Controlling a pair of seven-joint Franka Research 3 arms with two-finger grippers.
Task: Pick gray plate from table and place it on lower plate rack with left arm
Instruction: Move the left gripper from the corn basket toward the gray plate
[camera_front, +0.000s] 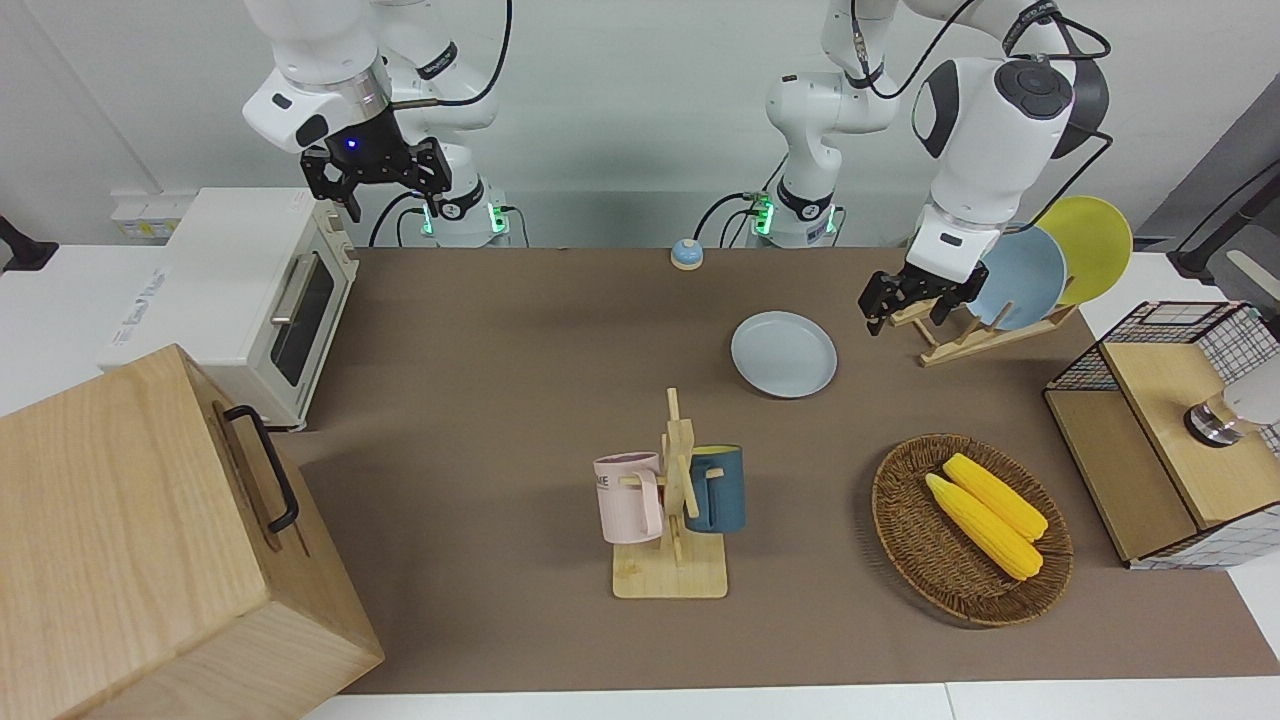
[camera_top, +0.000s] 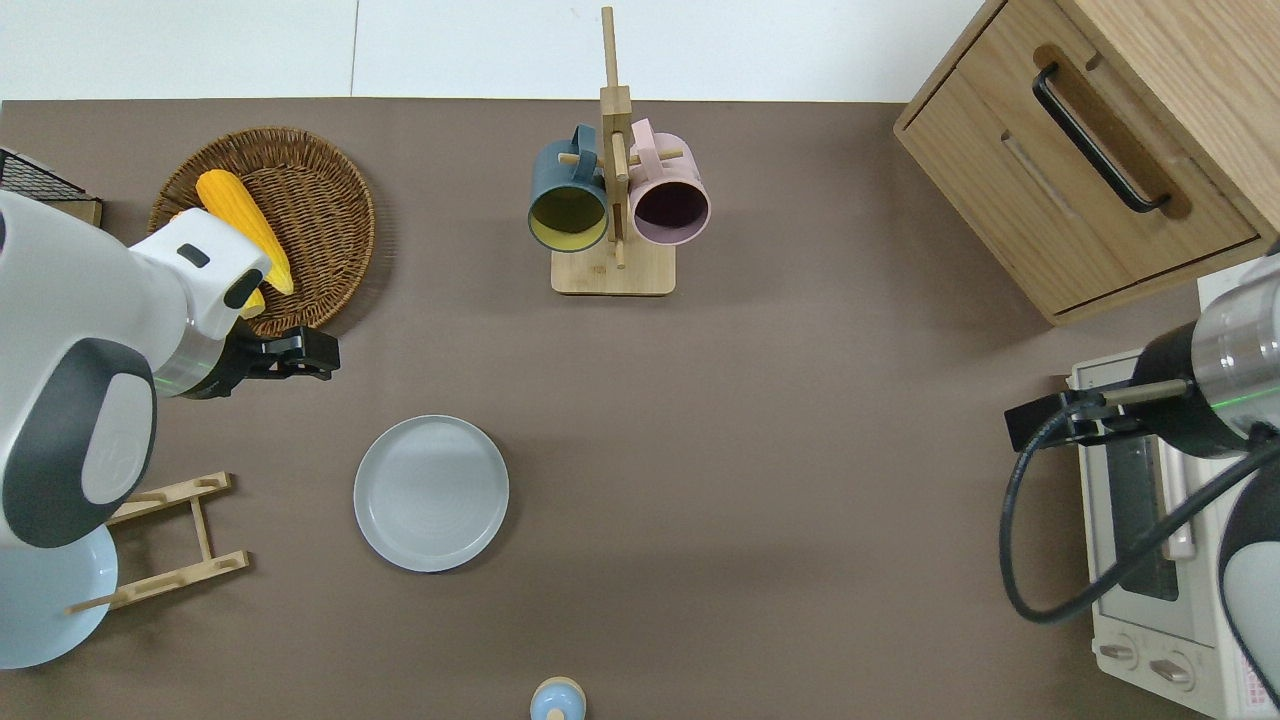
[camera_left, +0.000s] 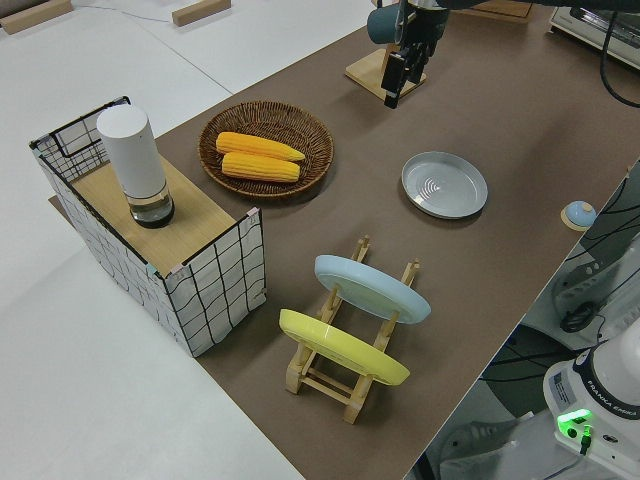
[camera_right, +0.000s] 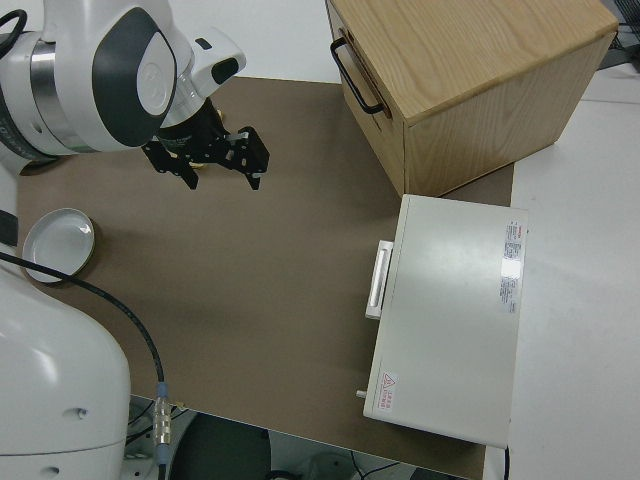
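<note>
The gray plate (camera_front: 783, 353) (camera_top: 431, 493) (camera_left: 444, 184) (camera_right: 58, 243) lies flat on the brown mat. My left gripper (camera_front: 905, 320) (camera_top: 325, 357) (camera_left: 395, 85) (camera_right: 222, 178) hangs open and empty in the air, over bare mat between the plate and the wicker basket. The lower plate rack (camera_front: 975, 340) (camera_top: 205, 525) (camera_left: 322, 381) stands at the left arm's end of the table. A blue plate (camera_front: 1020, 278) (camera_left: 372, 288) and a yellow plate (camera_front: 1090, 245) (camera_left: 345, 347) lean in its upper slots. The right gripper (camera_front: 378, 190) is parked, open.
A mug stand (camera_front: 672, 500) (camera_top: 612, 200) with two cups is farther from the robots than the plate. The wicker basket (camera_front: 905, 540) (camera_top: 330, 215) holds corn. A wire crate (camera_front: 1160, 440), toaster oven (camera_front: 250, 300), wooden drawer box (camera_front: 150, 540) and small blue knob (camera_front: 686, 254) line the table's edges.
</note>
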